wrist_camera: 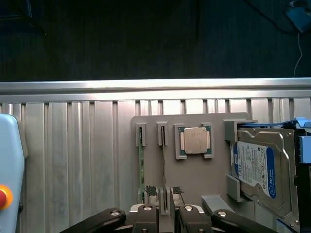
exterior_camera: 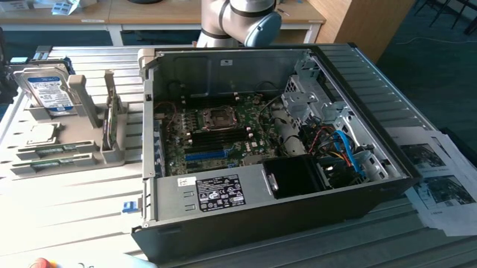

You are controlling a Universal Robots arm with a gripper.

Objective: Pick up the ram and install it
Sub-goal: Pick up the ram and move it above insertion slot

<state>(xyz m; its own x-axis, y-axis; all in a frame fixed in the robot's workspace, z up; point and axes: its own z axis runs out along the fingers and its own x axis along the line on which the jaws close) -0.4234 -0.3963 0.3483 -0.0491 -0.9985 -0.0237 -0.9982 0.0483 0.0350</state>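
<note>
Two ram sticks stand on edge in slots of a grey holder [wrist_camera: 194, 174], seen edge-on from above: a green ram stick [wrist_camera: 141, 162] and a thinner, darker one [wrist_camera: 164, 162]. In the exterior view the ram [exterior_camera: 51, 149] and the second stick [exterior_camera: 46, 164] sit at the holder's near end, to the exterior view's left of the open computer case [exterior_camera: 223, 229]. My gripper [wrist_camera: 164, 191] is open, well above the holder. Its ridged fingertips [wrist_camera: 151, 191] flank the line of the darker stick and touch nothing. The motherboard's dark memory slots [exterior_camera: 220, 134] lie inside the case.
On the same holder lie a processor chip [wrist_camera: 195, 141] and a blue-labelled hard drive [wrist_camera: 257, 170]. A pale box with a red button [wrist_camera: 4, 196] rests on the ribbed metal table [wrist_camera: 73, 155]. Printed sheets [exterior_camera: 439, 178] lie at the exterior view's right of the case. Cables [exterior_camera: 339, 148] crowd the case's right side.
</note>
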